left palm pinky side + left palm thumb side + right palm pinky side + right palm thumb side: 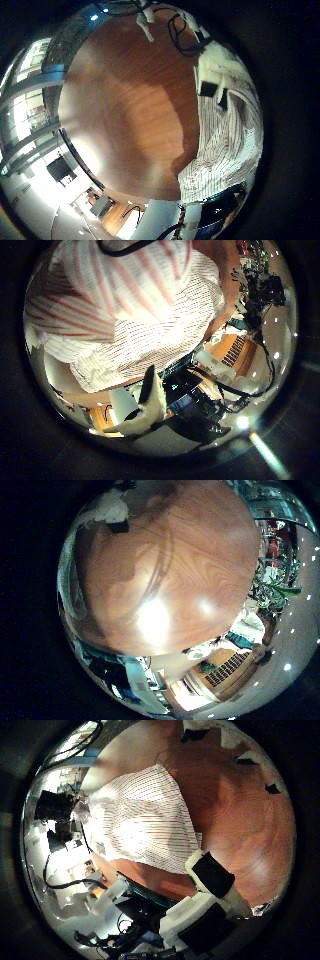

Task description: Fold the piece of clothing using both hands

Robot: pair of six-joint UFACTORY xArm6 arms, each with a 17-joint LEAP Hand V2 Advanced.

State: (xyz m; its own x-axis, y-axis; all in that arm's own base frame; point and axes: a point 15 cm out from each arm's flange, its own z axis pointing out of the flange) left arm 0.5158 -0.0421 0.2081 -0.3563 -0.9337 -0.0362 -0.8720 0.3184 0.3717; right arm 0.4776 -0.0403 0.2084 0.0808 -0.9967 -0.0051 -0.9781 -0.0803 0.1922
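Observation:
A striped shirt point(145, 820) lies spread on the wooden table point(230, 810) in the right thumb side palm view, some way from that palm. My right hand point(212, 872) hovers over the table beside it, its fingers spread and holding nothing. The shirt fills much of the left thumb side palm view point(130, 310), bunched close to the palm. In the left little finger side palm view my left hand's fingertips point(212, 90) curl onto the shirt's edge point(228, 150). The right little finger side palm view shows mostly bare table point(170, 570).
The table's edge point(150, 885) runs just past the shirt, with dark equipment point(55, 810) and room clutter beyond it. Bare wood point(130, 100) stretches beside the shirt under the left hand.

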